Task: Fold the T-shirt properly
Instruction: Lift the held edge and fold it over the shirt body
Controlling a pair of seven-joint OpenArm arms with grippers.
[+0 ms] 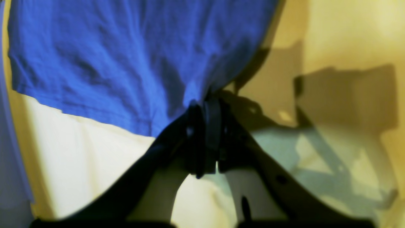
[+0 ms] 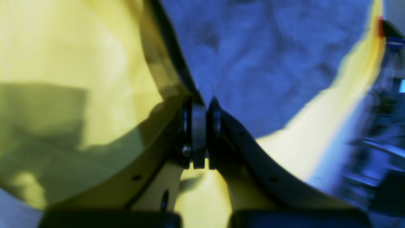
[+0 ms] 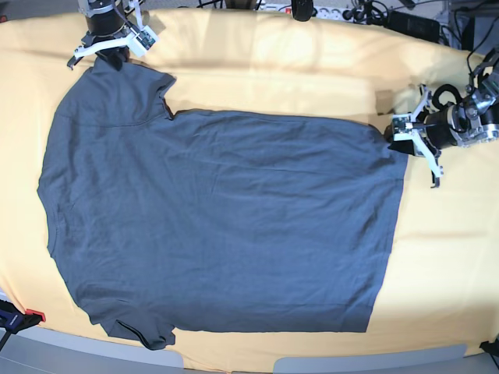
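Observation:
The dark slate-grey T-shirt [image 3: 218, 218] is spread out with its far edge held up off the yellow tablecloth, sleeves to the left and hem to the right. My left gripper [image 3: 396, 137] sits at the hem's far right corner. In the left wrist view the gripper [image 1: 205, 101] is shut on the edge of the T-shirt [image 1: 126, 63], which looks blue there. My right gripper [image 3: 105, 59] is at the far sleeve, top left. In the right wrist view that gripper [image 2: 205, 104] is pinched shut on the T-shirt [image 2: 269, 63] at its edge.
The yellow tablecloth [image 3: 452, 257] covers the table beyond the shirt on every side. Cables and a power strip [image 3: 327, 11] line the back edge. A red and black clamp [image 3: 17, 318] sits at the front left corner. The grey table front [image 3: 351, 365] runs along the bottom.

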